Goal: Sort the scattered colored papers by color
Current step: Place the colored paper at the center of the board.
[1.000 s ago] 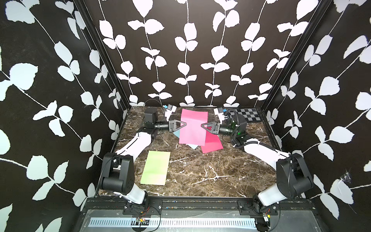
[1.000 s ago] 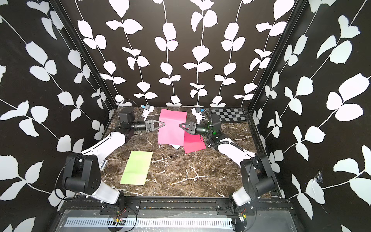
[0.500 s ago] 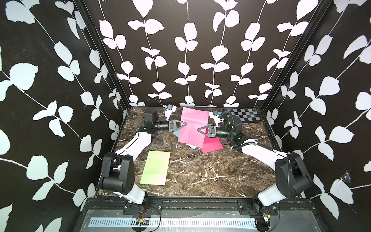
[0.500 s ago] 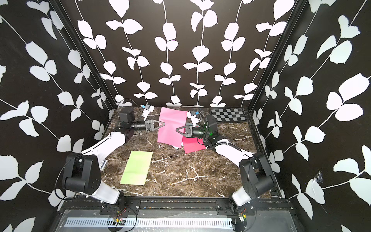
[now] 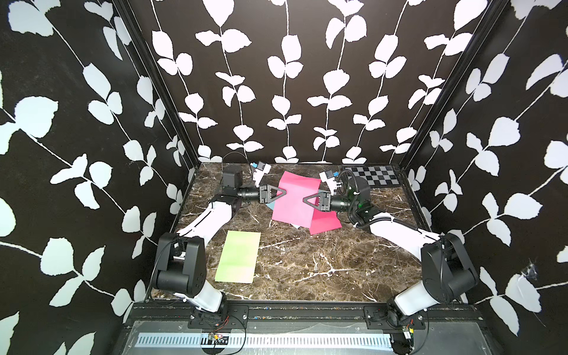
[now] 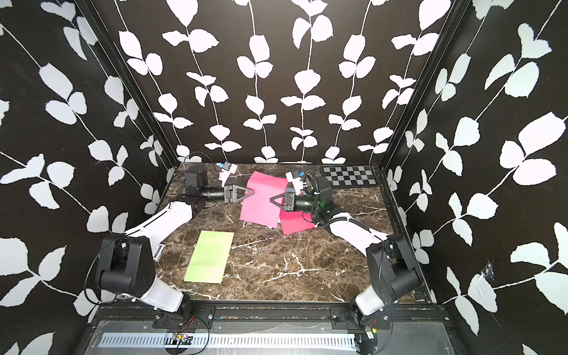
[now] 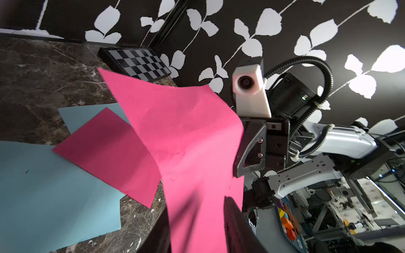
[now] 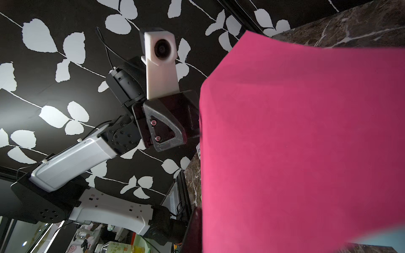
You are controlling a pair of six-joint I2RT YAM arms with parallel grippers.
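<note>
At the tips of the right gripper (image 5: 305, 199) the black jaws are pressed together on one side edge of a raised hot pink paper sheet (image 5: 295, 199). The right half of the right wrist view is mostly filled by that sheet's surface. Facing it from the opposite edge is the left gripper (image 5: 284, 192). In the left wrist view its two black fingers (image 7: 237, 227) stand apart, with the sheet's edge running between them. Whether either finger touches the paper I cannot tell.

The raised sheet spans the gap between the two grippers. It is off the table, bowed and tilted, with its far corners toward the back wall in both top views.

Under it, flat on the brown marble tabletop (image 5: 307, 261), lies a second hot pink paper sheet (image 5: 324, 222). It is partly hidden in the top views, and one corner sticks out on the right arm's side. In the left wrist view this flat pink sheet overlaps two light blue paper sheets (image 7: 43, 186), which also lie flat on the marble. Only thin slivers of blue show in the top views.

A single light green paper sheet (image 5: 238, 256) lies by itself nearer the front on the left arm's side, well apart from the pink and blue pile. A black-and-grey checkerboard panel (image 5: 373, 176) rests in the back corner on the right arm's side, clear of the papers.
</note>
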